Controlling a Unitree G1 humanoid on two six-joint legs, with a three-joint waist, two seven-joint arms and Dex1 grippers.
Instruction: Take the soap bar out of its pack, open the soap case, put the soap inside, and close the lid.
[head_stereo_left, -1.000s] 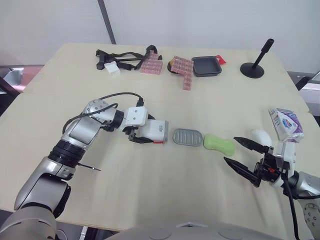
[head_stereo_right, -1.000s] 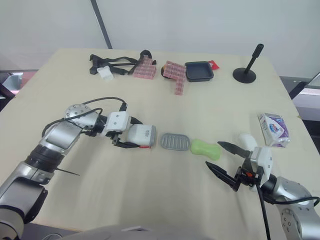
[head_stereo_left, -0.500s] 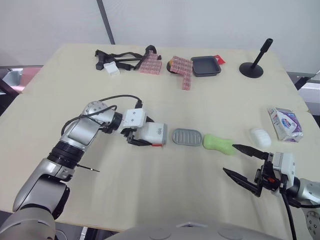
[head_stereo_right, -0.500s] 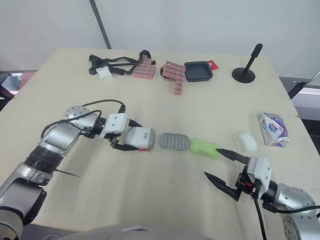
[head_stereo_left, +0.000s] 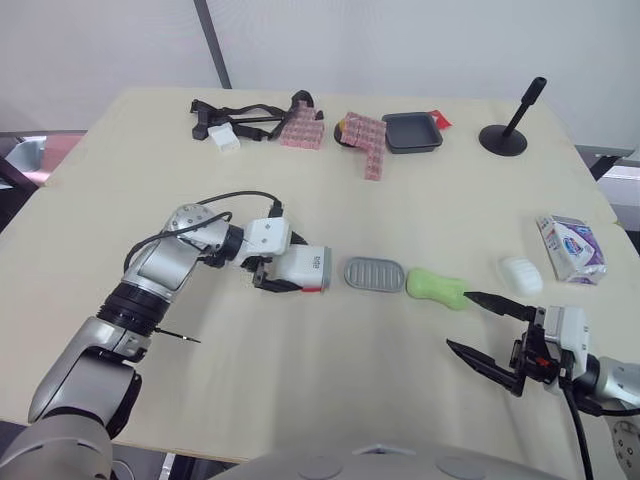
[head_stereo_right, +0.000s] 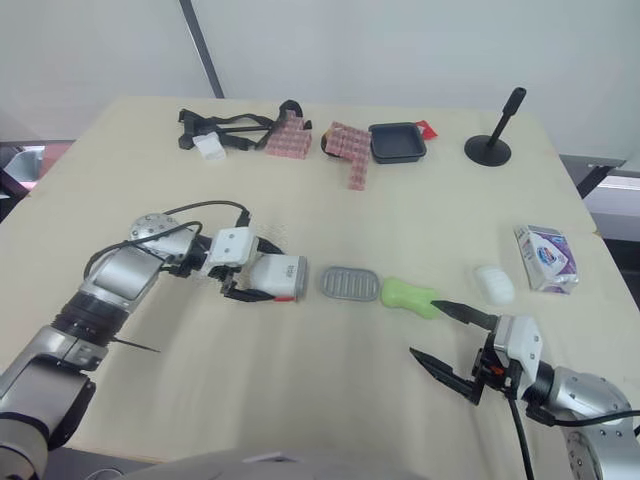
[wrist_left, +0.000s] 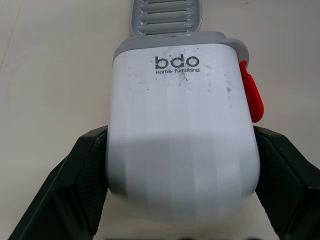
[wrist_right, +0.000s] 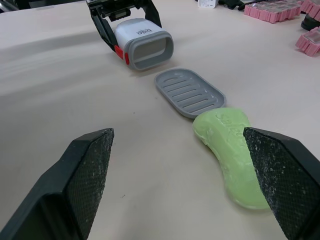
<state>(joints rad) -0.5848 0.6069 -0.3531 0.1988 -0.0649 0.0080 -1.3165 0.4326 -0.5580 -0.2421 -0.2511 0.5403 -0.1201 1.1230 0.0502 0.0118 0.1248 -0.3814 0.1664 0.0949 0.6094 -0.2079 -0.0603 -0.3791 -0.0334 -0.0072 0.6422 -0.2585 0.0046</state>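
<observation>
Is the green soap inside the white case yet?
No, the green soap lies on the table beside the grey tray, outside the white case.

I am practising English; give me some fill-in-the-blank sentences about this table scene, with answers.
The left gripper is shut on the ____ soap case.
The grey tray lies between the soap case and the ____ soap.
The right gripper is ____ and holds nothing.
Missing words: white; green; open.
</observation>
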